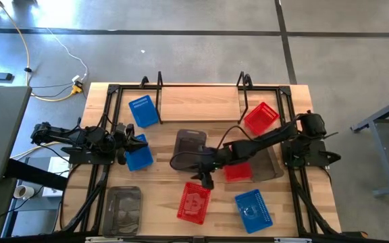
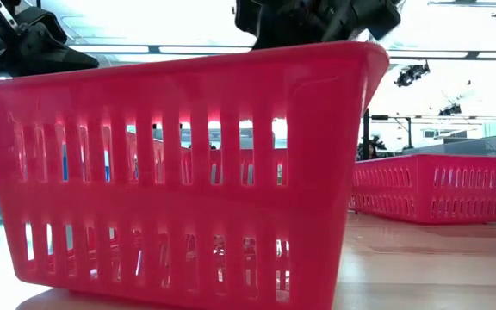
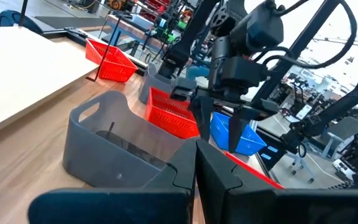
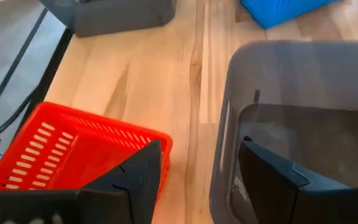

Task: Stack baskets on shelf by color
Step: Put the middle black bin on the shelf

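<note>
From above, the shelf (image 1: 201, 101) is lying along the upper middle of the table (image 1: 174, 209). Two blue baskets are sitting left of centre, one near the shelf (image 1: 143, 111) and one lower (image 1: 139, 156), where the left gripper (image 1: 128, 139) is resting clenched. The right gripper (image 1: 201, 177) is hanging at frame centre with fingers spread, between a grey basket (image 1: 189, 148) and a red basket (image 1: 194, 202). Another red basket (image 1: 261, 117) is standing at upper right, a third blue one (image 1: 253, 210) at lower right, another grey one (image 1: 123, 210) at lower left.

At table height, a red basket (image 2: 188, 164) is filling the frame, another (image 2: 442, 185) showing at right.

The left wrist camera is showing the grey basket (image 3: 117, 140) at centre and the right gripper (image 3: 219, 127) spread beyond it.

The right wrist camera is showing the grey basket (image 4: 303, 112) at right, the red basket (image 4: 73, 149) at lower left.
</note>
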`<state>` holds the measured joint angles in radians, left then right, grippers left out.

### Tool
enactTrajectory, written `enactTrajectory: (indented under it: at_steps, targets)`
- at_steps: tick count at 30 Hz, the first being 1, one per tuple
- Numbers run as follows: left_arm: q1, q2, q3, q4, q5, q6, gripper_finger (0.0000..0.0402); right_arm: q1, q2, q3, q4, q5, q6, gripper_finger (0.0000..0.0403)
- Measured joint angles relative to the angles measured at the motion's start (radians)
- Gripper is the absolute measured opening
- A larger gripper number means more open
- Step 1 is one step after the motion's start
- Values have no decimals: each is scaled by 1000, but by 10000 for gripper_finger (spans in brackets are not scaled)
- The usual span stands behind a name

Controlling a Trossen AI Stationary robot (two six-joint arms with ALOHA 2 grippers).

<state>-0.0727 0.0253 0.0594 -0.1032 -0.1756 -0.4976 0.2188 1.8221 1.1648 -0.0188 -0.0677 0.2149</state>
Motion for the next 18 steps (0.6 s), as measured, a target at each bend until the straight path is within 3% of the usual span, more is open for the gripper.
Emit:
enactTrajectory:
  at_steps: [8, 18]
  targets:
    - [0, 0, 0, 0, 0, 2, 0, -19, 32, 142, -175, 7, -70, 197]
    - [0, 15, 0, 2, 3, 2, 0, -19, 107, 165, -234, -14, -76, 197]
